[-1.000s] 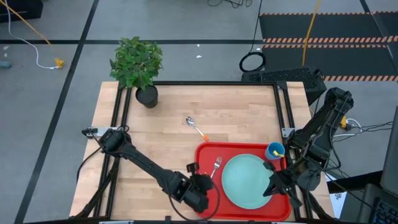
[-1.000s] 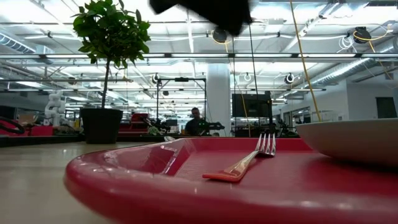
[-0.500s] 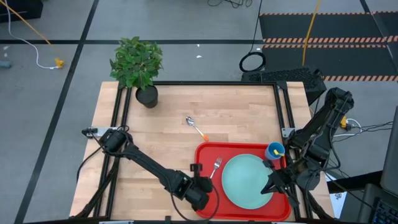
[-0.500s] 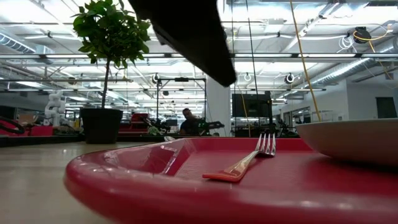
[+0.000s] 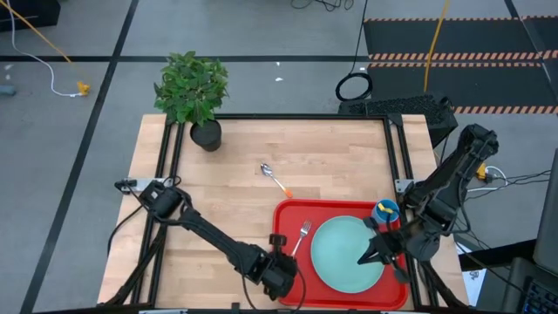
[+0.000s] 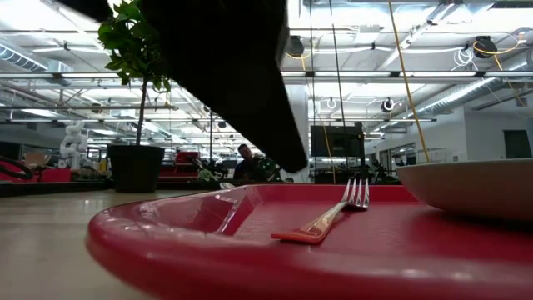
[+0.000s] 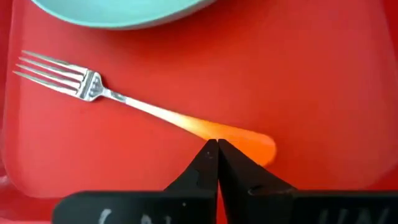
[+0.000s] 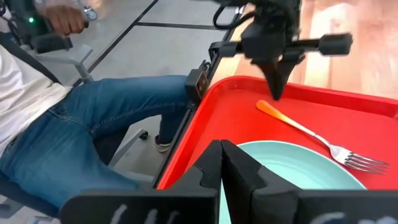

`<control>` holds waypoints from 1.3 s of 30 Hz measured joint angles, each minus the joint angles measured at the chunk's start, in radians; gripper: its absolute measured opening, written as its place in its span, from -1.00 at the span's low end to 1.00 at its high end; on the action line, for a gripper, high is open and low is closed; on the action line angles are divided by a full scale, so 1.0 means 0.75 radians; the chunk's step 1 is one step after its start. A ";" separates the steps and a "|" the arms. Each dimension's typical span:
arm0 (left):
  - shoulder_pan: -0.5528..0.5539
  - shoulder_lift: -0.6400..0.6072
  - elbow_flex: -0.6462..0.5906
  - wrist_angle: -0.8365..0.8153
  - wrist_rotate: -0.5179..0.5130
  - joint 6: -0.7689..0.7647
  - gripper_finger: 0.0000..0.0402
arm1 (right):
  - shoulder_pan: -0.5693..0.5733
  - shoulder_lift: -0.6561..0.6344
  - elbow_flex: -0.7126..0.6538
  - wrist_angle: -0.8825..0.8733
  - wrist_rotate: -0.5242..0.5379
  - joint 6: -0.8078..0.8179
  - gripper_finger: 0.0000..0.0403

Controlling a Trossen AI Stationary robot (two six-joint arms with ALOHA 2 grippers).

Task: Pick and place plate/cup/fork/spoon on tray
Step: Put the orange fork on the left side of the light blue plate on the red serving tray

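A pale wood tabletop (image 5: pixel 331 157) in a black frame stands on grey floor (image 5: pixel 261 30) crossed by dark lines — a potted plant (image 5: pixel 192 92) at one corner, striped mats (image 5: pixel 453 39) beyond, and a bright open hall with ceiling lights (image 6: pixel 466 75) behind

The right arm's own dark two-finger tool (image 8: pixel 221 163), its fingers pressed together, hangs over the near rim of the round, flat, pale mint-green plate (image 8: pixel 292 165). The plate lies in the large red rectangular plastic tray (image 8: pixel 236 112) with its raised rim. Just beside the plate, a small fork with silver tines and an orange handle (image 8: pixel 311 135) rests on the tray floor. Farther off, the left arm's dark tool (image 8: pixel 275 78) points down near the handle's tip. Light wooden table (image 8: pixel 367 56) shows beyond. Off the table's edge sits a person in blue jeans (image 8: pixel 93 137).
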 joint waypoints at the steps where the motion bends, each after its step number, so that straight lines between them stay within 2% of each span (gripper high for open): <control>1: 0.003 0.010 0.000 0.021 0.010 0.012 -0.98 | -0.007 0.000 0.000 0.000 -0.001 0.000 -1.00; 11: 0.013 0.022 -0.003 -0.079 0.013 0.086 -0.98 | -0.031 -0.001 0.000 -0.003 -0.004 -0.033 -1.00; 15: 0.025 0.021 -0.061 0.031 0.056 0.122 -0.98 | -0.030 -0.001 0.000 -0.004 -0.005 -0.032 -1.00; 24: 0.040 0.019 -0.095 0.066 0.070 0.151 -0.98 | -0.030 -0.001 0.000 -0.004 -0.005 -0.034 -1.00; 31: 0.047 0.018 -0.174 0.311 0.103 0.219 -0.98 | -0.030 -0.001 0.000 -0.004 -0.006 -0.030 -1.00; 39: 0.063 0.014 -0.202 0.385 0.128 0.222 -0.98 | -0.030 -0.001 0.000 -0.004 -0.007 -0.030 -1.00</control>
